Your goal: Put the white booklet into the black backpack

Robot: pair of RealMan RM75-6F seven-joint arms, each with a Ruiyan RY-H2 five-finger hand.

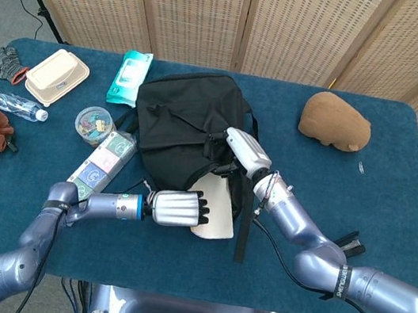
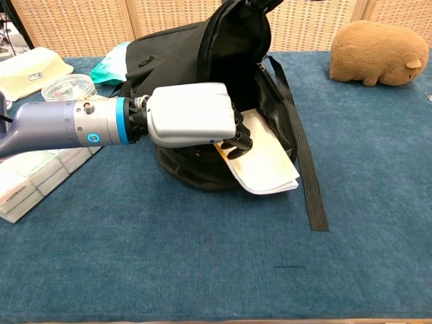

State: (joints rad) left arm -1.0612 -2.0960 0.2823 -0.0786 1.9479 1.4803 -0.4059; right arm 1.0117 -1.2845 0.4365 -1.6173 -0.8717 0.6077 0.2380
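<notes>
The black backpack (image 1: pixel 182 124) lies mid-table with its mouth toward me. My right hand (image 1: pixel 243 153) grips the mouth's upper edge and holds it raised, so the bag (image 2: pixel 196 54) gapes open in the chest view. My left hand (image 1: pixel 176 208) holds the white booklet (image 1: pixel 216 208) by its left edge, fingers curled over it. In the chest view the left hand (image 2: pixel 192 116) sits right at the opening. The booklet (image 2: pixel 266 165) lies slanted across the lower lip, its far end under the raised flap and its near corner sticking out over the table.
A black strap (image 2: pixel 307 169) trails right of the booklet. A brown plush toy (image 1: pixel 335 121) sits back right. Left of the bag are a wipes pack (image 1: pixel 129 77), a round tub (image 1: pixel 94 123), a row of boxes (image 1: pixel 102 164), a lunchbox (image 1: pixel 56 76) and a bottle (image 1: pixel 13 104).
</notes>
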